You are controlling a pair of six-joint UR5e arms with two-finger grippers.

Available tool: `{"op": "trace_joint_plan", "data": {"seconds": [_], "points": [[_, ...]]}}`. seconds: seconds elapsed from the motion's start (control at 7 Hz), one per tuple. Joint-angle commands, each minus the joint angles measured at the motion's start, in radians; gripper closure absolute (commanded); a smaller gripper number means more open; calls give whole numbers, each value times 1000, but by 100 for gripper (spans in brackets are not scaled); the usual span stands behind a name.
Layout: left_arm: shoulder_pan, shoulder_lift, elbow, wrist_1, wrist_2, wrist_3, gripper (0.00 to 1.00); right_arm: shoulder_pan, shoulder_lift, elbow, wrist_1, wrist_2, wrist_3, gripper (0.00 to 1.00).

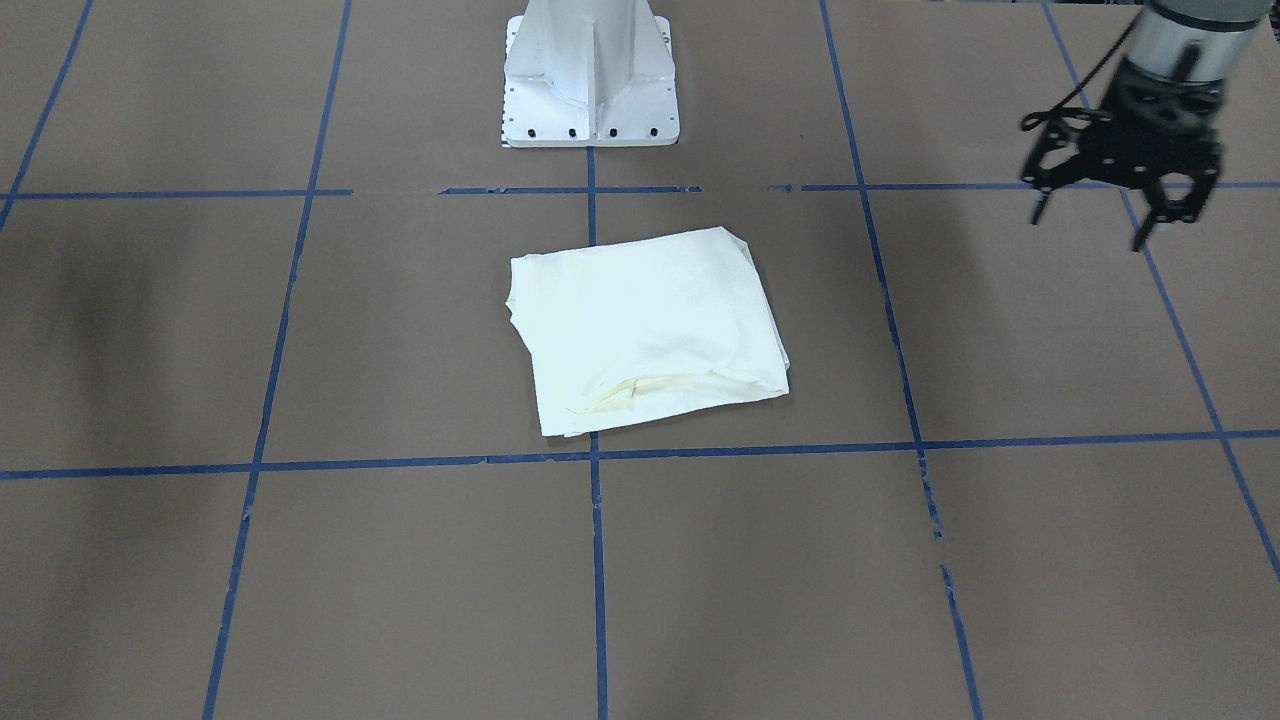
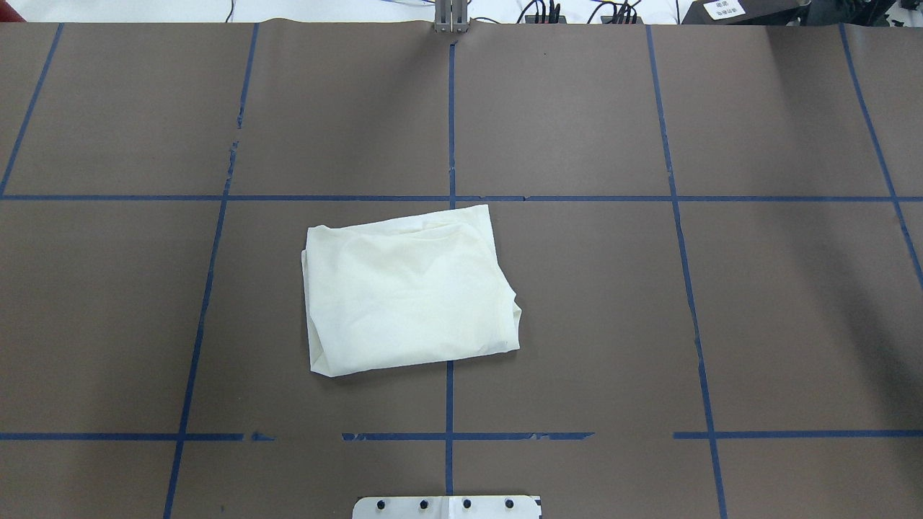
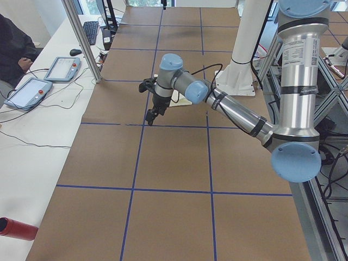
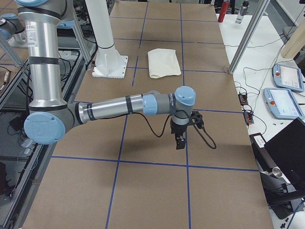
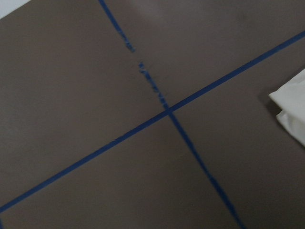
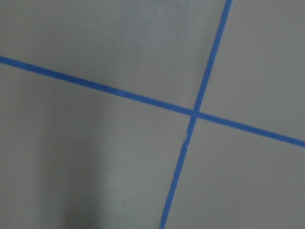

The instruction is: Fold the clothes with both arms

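Front view: folded T-shirt [image 1: 650, 330] lies plain side up on the table [image 1: 300, 560], well apart from the left gripper [image 1: 1115, 215], whose jaws are spread and empty. Overhead: shirt alone, so the fold is likely done.
Right-side view: right gripper [image 4: 180, 137] is equally far off; jaws open.
Left wrist: only a shirt corner shows.

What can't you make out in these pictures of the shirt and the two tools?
- The shirt: its inner faces are folded in, and only plain cream shows in every view.
- The right tool: it shows only in the exterior right view and is open.
- The left tool: it is open in the front-facing view, but that view's top edge cuts it off above the wrist. The overhead view misses both tools.
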Motion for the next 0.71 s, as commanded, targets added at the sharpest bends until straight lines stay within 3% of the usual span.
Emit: {"op": "trace_joint_plan", "data": {"seconds": [0.0,0.14,0.29,0.43,0.57], "points": [[-117,55,80,-6,-37,38,1,68,-106,12,2,17,-17,0],[-186,58,94,0,-39,129,1,70,-140,19,2,16,-14,0],[-241,121,126,-8,-118,279,1,97,-145,16,2,48,-14,0],[-277,156,123,1,-185,309,1,108,-145,19,2,92,-12,0],[-276,155,134,4,-179,311,1,111,-145,15,0,135,-12,0]]}}
